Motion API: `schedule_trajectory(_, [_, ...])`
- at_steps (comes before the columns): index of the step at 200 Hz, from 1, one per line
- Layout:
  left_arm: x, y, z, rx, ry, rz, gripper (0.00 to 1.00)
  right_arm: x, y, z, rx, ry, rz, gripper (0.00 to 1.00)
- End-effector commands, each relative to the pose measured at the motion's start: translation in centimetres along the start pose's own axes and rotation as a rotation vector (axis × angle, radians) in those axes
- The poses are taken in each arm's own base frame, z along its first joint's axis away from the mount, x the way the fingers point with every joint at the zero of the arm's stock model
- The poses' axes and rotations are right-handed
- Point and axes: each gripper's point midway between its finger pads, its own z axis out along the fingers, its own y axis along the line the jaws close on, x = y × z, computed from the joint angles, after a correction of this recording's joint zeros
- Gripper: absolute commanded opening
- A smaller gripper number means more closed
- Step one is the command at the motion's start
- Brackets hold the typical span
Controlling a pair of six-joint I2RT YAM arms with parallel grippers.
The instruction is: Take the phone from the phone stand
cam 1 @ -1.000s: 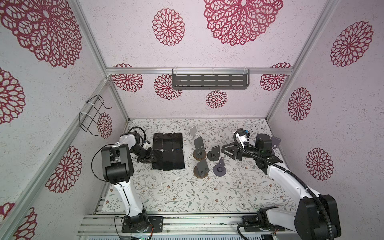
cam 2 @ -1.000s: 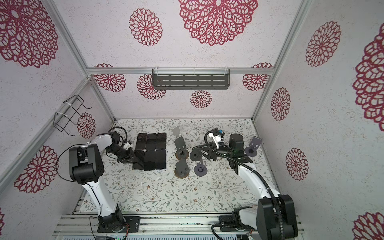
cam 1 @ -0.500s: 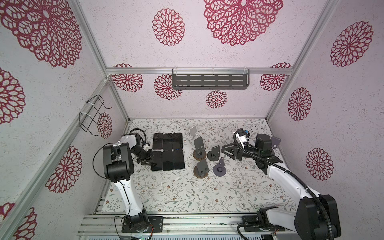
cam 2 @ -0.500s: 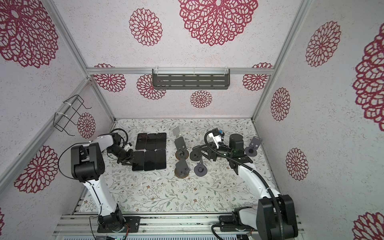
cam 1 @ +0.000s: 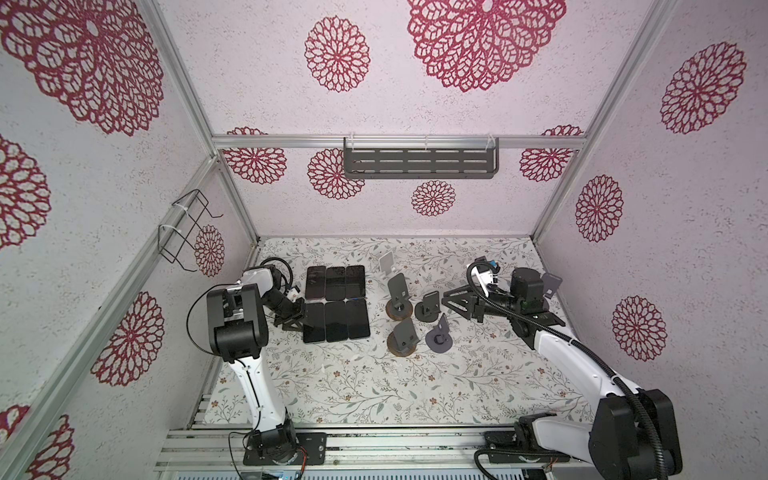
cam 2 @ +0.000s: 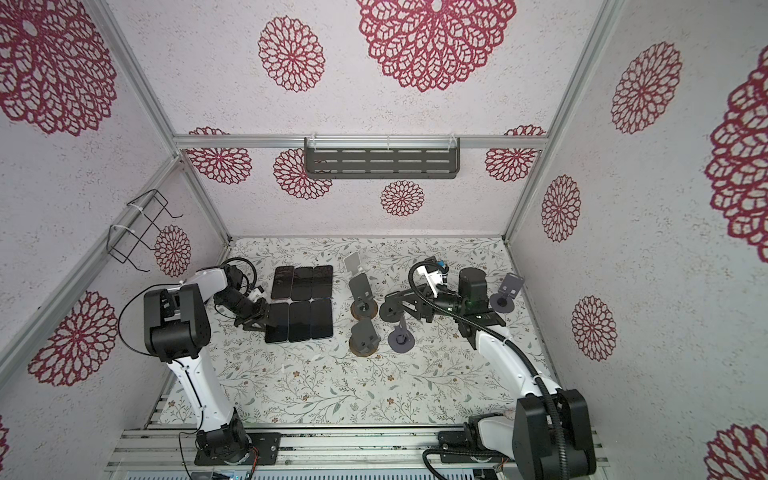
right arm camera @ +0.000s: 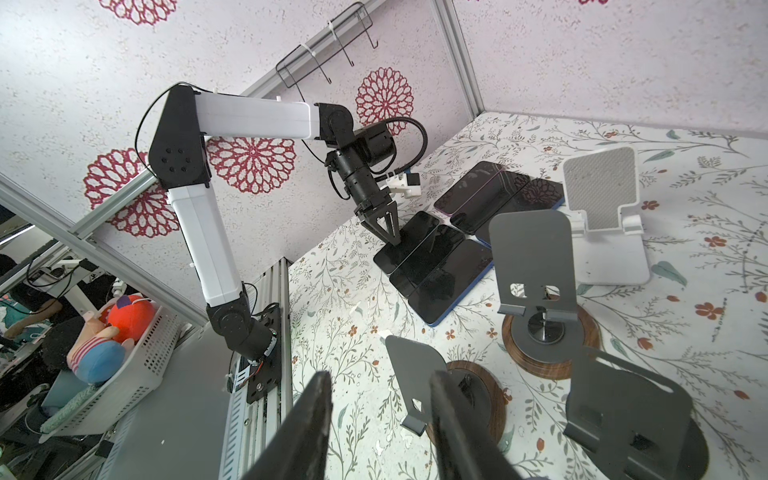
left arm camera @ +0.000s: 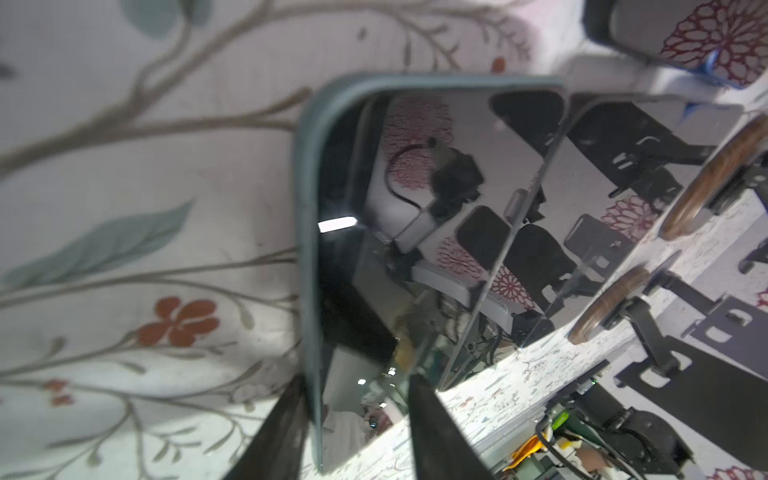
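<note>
Phone [cam 1: 314, 322] is seen flat on the table [cam 1: 374, 386], screen up, at the front-left corner of a block of six. Its long axis runs front to back, parallel to the other phones [cam 1: 336, 282]. Its right long edge is touching or just beside the neighbour; which of the two cannot be told. No phone is seen on any stand. The nearest phone stand [cam 1: 402, 334], wood-based, stands empty to the right of the block. Removal is judged done, with only the let-go left.

Left end effector [cam 1: 297, 322] is found at the phone's left long edge, reaching in from the back left, so the phone lies directly to its right in both top views. In the left wrist view the end effector is seen spread. Its fingers [left arm camera: 436, 436] sit either side of the teal edge, with a gap wider than that edge. Pad contact cannot be made out.

Right end effector [cam 1: 451, 301] is held spread and empty among the stands, well apart from the phone. The left arm is plainly the nearer one.

The coming move is judged to be a retreat up and to the left, across the long axis and away from the block. A snagged finger could skew the phone against its neighbour.
</note>
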Motion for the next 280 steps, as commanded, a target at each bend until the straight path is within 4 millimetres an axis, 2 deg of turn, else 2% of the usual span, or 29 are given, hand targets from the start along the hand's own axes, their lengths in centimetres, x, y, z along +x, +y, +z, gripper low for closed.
schedule_trajectory(1, [-0.4,0.2,-0.3,-0.014,-0.011,0.021,0.53,-0.8,0.7,-0.4,-0.008,-0.02,-0.06,0.42])
schedule_trajectory(45, [-0.5,0.1,-0.9,-0.02,-0.026,0.026,0.54,-0.9,0.8,-0.4,-0.004,-0.02,-0.057,0.42])
schedule_trajectory(112, [-0.8,-0.1,-4.0,-0.11,-0.122,0.041,0.6,-0.7,0.0,-0.7,0.071,-0.003,-0.032,0.42])
schedule_trajectory(116, [-0.7,-0.6,-5.3,-0.116,-0.16,0.055,0.6,-0.7,-0.2,-0.7,0.079,-0.002,-0.028,0.42])
schedule_trajectory(152, [-0.8,-2.0,-8.6,-0.146,-0.28,0.089,0.61,-1.4,-0.3,-1.4,0.159,-0.004,-0.038,0.42])
schedule_trajectory(159, [-0.9,-2.1,-9.3,-0.157,-0.31,0.087,0.66,-1.6,-0.4,-1.6,0.178,-0.006,-0.041,0.43])
schedule_trajectory(172, [-0.8,-2.4,-10.6,-0.197,-0.364,0.089,0.85,-2.0,-0.5,-1.9,0.216,-0.012,-0.051,0.43])
schedule_trajectory(176, [-0.7,-2.5,-10.9,-0.215,-0.378,0.091,0.88,-2.0,-0.6,-2.0,0.228,-0.014,-0.052,0.43])
schedule_trajectory(198, [0.1,-3.0,-12.7,-0.362,-0.439,0.111,0.91,-3.5,-2.6,-3.7,0.425,-0.085,-0.068,0.44])
schedule_trajectory(212, [0.6,-3.5,-13.9,-0.478,-0.502,0.138,1.0,-4.3,-3.6,-5.1,0.537,-0.14,-0.072,0.45])
schedule_trajectory(230, [0.4,-4.5,-15.2,-0.551,-0.641,0.145,0.97,-5.1,-5.0,-7.0,0.679,-0.203,-0.059,0.45])
schedule_trajectory(238, [-0.1,-4.7,-16.1,-0.562,-0.743,0.113,0.97,-5.1,-5.9,-8.0,0.758,-0.223,-0.042,0.46])
schedule_trajectory(262, [-0.2,-3.1,-18.8,-0.672,-1.007,-0.011,0.97,-4.4,-8.6,-12.0,1.035,-0.267,-0.005,0.47])
schedule_trajectory(280, [0.1,-2.2,-19.7,-0.683,-1.151,-0.053,0.97,-3.2,-10.0,-14.4,1.187,-0.261,-0.012,0.51])
